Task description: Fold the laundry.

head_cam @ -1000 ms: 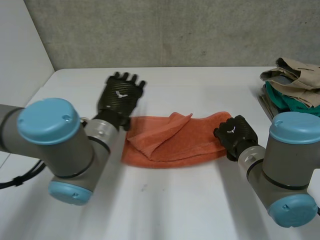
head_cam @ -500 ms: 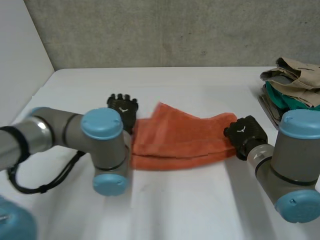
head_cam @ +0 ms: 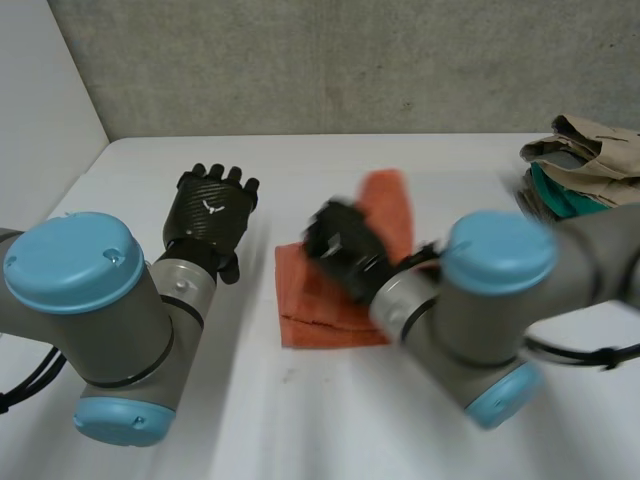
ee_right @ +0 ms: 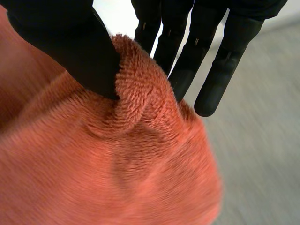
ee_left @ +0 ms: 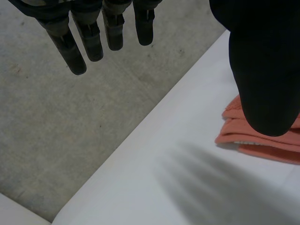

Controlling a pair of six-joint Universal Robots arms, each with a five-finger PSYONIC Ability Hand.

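An orange towel (head_cam: 330, 300) lies folded on the white table (head_cam: 420, 170) in the middle. My right hand (head_cam: 343, 248) is above it, pinching the towel's right end (ee_right: 140, 89) between thumb and fingers and holding it lifted over the left half. A raised flap of the towel (head_cam: 388, 205) stands behind the hand. My left hand (head_cam: 207, 212) hovers to the left of the towel, fingers (ee_left: 84, 37) straight and apart, holding nothing. The towel's near-left edge (ee_left: 262, 140) lies beside its thumb.
A pile of beige and teal clothes (head_cam: 580, 170) sits at the table's far right edge. A grey concrete wall (head_cam: 330, 60) stands behind the table. My right arm (head_cam: 500, 300) crosses the table in front of the towel.
My right hand has swept left, carrying the towel's right end over toward the left side. My left hand has drawn back off the towel's left end.
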